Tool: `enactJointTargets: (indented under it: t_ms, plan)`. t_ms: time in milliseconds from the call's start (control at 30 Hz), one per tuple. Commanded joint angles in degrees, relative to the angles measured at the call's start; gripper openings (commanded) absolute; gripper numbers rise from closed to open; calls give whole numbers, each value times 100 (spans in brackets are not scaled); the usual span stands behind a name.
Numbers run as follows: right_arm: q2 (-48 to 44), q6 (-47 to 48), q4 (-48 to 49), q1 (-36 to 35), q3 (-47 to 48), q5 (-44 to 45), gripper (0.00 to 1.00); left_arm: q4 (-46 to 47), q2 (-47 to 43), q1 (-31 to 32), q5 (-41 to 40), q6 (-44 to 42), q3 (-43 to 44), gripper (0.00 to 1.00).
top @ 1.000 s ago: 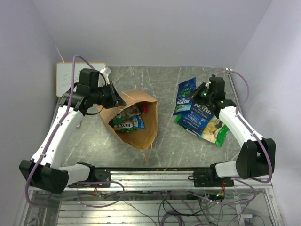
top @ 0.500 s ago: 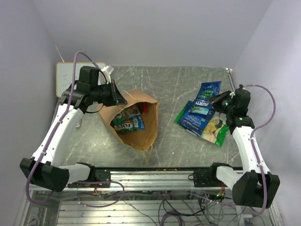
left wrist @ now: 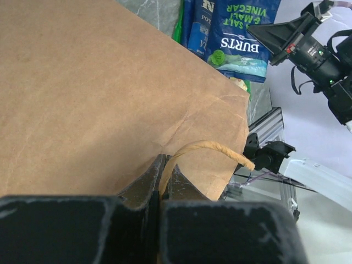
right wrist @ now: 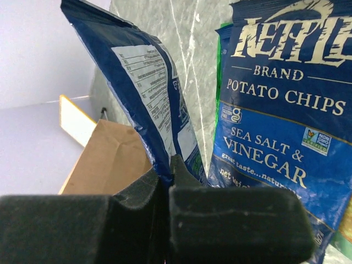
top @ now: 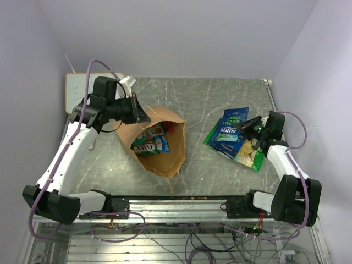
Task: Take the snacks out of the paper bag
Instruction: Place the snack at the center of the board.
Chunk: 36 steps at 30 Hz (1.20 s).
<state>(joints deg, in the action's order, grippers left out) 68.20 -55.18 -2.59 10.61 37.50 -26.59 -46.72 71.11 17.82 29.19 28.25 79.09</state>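
Observation:
The brown paper bag [top: 165, 151] lies on its side, mouth facing the camera, with several snacks [top: 148, 142] showing inside. My left gripper [top: 140, 114] is shut on the bag's twisted paper handle [left wrist: 203, 147] at the top rim. My right gripper [top: 250, 125] is shut on the edge of a blue Burts packet [top: 231, 126], holding it just over the pile at the right. In the right wrist view this blue packet [right wrist: 148, 93] stands up from the closed fingers. Below it lie a blue Kettle chips packet [right wrist: 286, 110] and a green-and-yellow packet [top: 250, 158].
A small whiteboard [top: 77, 91] leans at the back left corner, behind the left arm. The metal rail [top: 181, 201] with the arm bases runs along the near table edge. Walls close in on both sides.
The right arm swung the blue Burts packet out to the right, then brought it back lower over the pile. The left gripper kept hold of the bag handle.

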Motion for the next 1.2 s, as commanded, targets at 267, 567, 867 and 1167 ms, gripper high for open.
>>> enactJointTargets:
  t_ms: [267,567,867,1167]
  plan:
    - [554,-1224,1727,76,-799,-161,0,154,-72,81,29,-122,49,7]
    - [395,-1840,2259,209,-1573,343,0,98,28,81,-17,-126,166,7]
    - [504,-1739,2193,300,-1836,592,0,97,188,81,-38,-203,293,7]
    - [1023,-1097,2029,336,-1556,237,2,76,277,79,-15,-278,355,7]
